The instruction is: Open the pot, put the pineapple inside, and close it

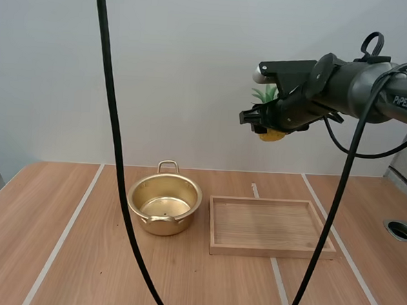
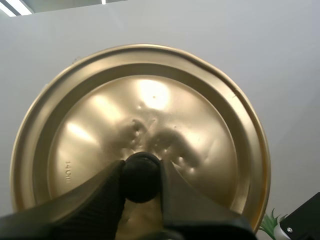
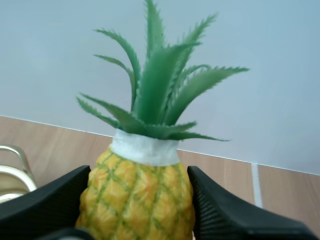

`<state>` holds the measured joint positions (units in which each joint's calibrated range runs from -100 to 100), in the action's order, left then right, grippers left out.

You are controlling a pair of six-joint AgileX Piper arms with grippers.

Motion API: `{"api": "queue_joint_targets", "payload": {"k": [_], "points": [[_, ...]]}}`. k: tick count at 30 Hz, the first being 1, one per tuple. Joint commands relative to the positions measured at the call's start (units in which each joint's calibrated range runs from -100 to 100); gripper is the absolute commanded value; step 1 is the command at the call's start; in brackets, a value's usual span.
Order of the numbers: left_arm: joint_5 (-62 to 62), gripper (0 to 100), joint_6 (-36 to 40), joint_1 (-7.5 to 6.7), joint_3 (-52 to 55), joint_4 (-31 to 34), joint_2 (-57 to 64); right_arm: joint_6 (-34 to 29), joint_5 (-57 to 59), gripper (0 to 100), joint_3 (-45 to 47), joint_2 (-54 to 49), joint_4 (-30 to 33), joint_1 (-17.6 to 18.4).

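Wooden surface: open pot, tray right of it; right fingers grip pineapple higher up; left fingers pinch lid knob

The right gripper pinched the pineapple upright between its two black fingers, the green crown rising above them. Just beside one finger showed the golden rim and handle of the pot, on the wooden table.

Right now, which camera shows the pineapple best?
The right wrist view: the pineapple is close up, body and leaves, pinched in the right tool. The high view shows it small, mostly hidden by that tool; the left wrist view catches its leaf tips beside the lid.
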<state>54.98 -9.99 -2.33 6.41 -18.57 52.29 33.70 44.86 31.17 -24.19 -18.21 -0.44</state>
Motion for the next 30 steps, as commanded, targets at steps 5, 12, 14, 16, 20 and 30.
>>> {"api": "queue_joint_targets", "payload": {"k": [5, 12, 14, 16, 20, 30], "points": [[-1.9, 0, 0.5, -0.07, -0.4, -1.0, 0.5, 3.4, -2.0, 0, -0.5, -0.6, -4.5, 0.7], [-1.9, 0, 0.5, -0.07, -0.4, -1.0, 0.5, 3.5, -2.1, 0, -0.5, -0.6, -4.6, 3.4], [-1.9, 0, 0.5, -0.07, -0.4, -1.0, 0.5, 3.6, -2.6, 0, -0.5, -0.6, -4.6, 4.0], [-1.9, 0, 0.5, -0.07, -0.4, -1.0, 0.5, 3.6, -3.5, 0, -0.5, -0.6, -4.6, 4.5], [-1.9, 0, 0.5, -0.07, -0.4, -1.0, 0.5, 3.6, -3.6, 0, -0.5, -0.6, -4.6, 5.8], [-1.9, 0, 0.5, -0.07, -0.4, -1.0, 0.5, 4.7, -4.2, 0, -0.5, -0.5, -4.6, 8.1]]}}
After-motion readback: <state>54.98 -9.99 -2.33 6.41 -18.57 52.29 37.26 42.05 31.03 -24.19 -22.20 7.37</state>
